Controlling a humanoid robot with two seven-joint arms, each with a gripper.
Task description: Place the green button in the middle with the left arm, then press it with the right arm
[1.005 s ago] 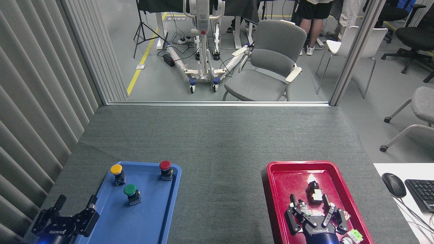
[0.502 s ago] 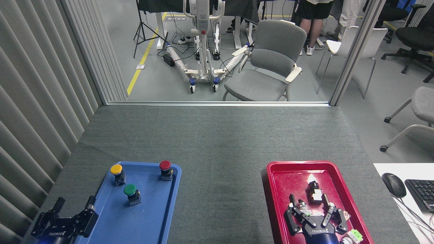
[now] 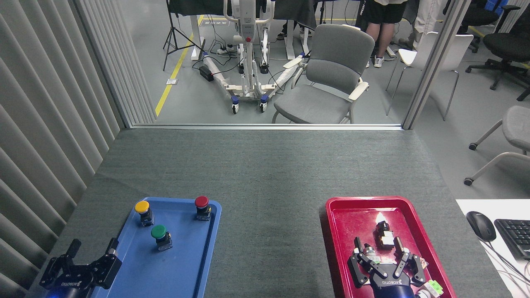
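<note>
The green button point(image 3: 159, 234) stands upright in the blue tray point(image 3: 182, 265), between the tray's left rim and its centre. My left gripper point(image 3: 93, 245) hovers at the tray's near left corner, open and empty, about a hand's width left of and nearer than the green button. My right gripper point(image 3: 379, 244) is open over the red tray point(image 3: 343, 231), its fingers on either side of small parts lying there. The middle point(image 3: 269, 223), a bare stretch of dark grey mat, lies between the two trays.
A yellow button point(image 3: 143, 210) and a red button point(image 3: 202, 206) stand at the far end of the blue tray. The red tray holds small switch parts point(image 3: 384, 235). A mouse point(image 3: 481, 225) and keyboard point(image 3: 515, 236) lie on a white surface at the right.
My left gripper dipped slightly and came back to nearly the same spot. My right gripper shifted only a little. The buttons have not moved.
</note>
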